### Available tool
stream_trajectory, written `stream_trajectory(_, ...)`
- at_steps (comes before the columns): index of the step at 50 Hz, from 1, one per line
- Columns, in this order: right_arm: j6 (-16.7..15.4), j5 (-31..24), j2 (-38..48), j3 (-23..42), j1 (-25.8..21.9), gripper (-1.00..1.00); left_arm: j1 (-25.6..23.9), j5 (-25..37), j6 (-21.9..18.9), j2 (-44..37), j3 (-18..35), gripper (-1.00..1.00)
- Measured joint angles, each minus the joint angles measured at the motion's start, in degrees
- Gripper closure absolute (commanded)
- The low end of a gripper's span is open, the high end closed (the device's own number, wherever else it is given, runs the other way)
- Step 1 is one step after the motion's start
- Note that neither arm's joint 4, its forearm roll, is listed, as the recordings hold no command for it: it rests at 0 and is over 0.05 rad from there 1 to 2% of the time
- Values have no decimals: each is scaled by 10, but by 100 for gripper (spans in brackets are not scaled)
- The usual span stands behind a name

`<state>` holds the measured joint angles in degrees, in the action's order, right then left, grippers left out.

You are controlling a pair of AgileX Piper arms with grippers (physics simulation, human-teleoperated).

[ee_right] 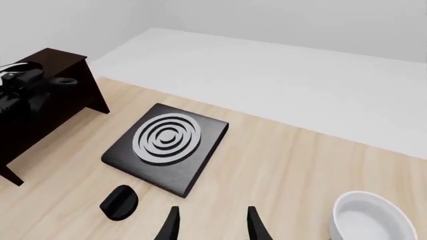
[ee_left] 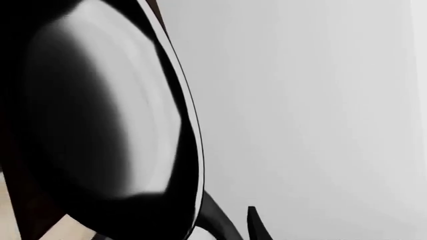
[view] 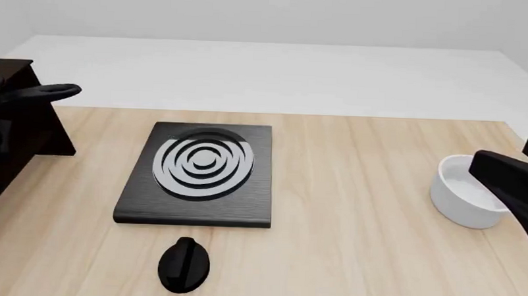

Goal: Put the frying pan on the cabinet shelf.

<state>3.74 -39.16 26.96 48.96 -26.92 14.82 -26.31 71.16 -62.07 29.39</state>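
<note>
The frying pan [ee_left: 107,120] fills the left wrist view, just ahead of the left pincer [ee_left: 230,225], its glossy inside catching pale reflections and its rim cutting a dark arc against the grey wall. Two dark fingers [ee_left: 257,227] show at the edge of that view, beside the pan's rim; whether they grip the pan or stand apart from it I cannot tell.

From the front, only the pan's long handle [view: 46,92] shows, sticking out from the dark cabinet [view: 19,133] at the far left of the wooden surface [view: 357,256], at the height of the cabinet's top board. The left arm is lost in the dark there.

The right pincer [ee_right: 212,225] has its two fingers apart with nothing between them, hovering above the surface. Ahead of it lies the black stove plate [ee_right: 167,147] with grey rings, nearer and to its left the small black knob [ee_right: 119,202], and close on its right the white bowl [ee_right: 370,222]. The cabinet is far off to its left.
</note>
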Motion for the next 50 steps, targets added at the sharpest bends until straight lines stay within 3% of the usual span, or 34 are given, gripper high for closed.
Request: stream_trajectory(50, 10, -10, -25, -12, 11, -100, -42, 144, -26, 245, -76, -100)
